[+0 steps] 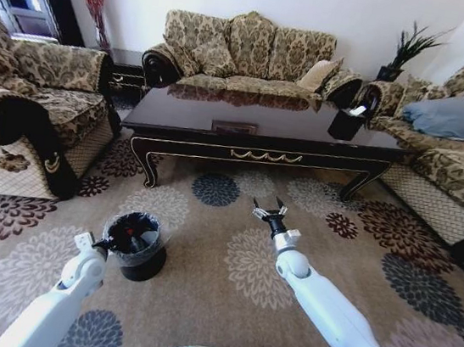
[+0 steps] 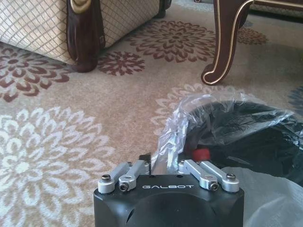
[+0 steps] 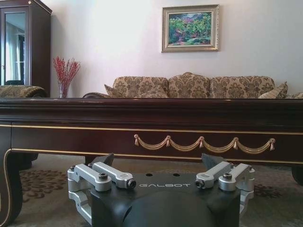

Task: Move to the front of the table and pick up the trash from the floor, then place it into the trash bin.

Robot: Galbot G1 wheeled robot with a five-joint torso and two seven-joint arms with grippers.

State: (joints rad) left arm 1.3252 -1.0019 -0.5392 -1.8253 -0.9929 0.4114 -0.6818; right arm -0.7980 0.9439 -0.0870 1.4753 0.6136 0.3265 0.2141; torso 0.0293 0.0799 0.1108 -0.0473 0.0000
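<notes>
Two grippers in view. Left gripper (image 1: 109,245) hung at bin (image 1: 142,257) rim, fingers partly hidden by liner (image 2: 189,118), slightly open, but whether they held anything could not be told. Red cap (image 2: 200,154) of trash showed inside bin just past fingers; rest of bottle lost behind crinkled plastic. Right gripper (image 1: 270,212) hovered low over floor (image 1: 225,224) before table (image 1: 263,135), fingers spread wide, holding nothing. Table legs cut off in right wrist view. Sofa (image 3: 189,87) behind table.
</notes>
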